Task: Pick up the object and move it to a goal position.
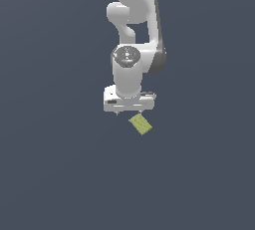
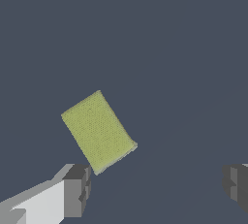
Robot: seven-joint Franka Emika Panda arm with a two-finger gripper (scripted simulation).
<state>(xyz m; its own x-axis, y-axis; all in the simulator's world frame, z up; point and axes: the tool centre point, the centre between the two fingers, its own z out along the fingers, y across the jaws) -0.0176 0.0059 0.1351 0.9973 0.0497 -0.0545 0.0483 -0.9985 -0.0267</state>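
End effector (image 2: 157,186) spread wide, unmarked block (image 2: 99,131) nearby

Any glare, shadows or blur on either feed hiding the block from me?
Exterior view: flat, even light, no glare, no cast shadow under the block; edges a little soft, and the gripper is small. Wrist view: sharp enough to show the block's faint grid; fingers clear, wide apart.

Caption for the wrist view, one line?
Open gripper above the yellow-green block, which lies skewed and off-centre, near one of the fingers, not yet between them.
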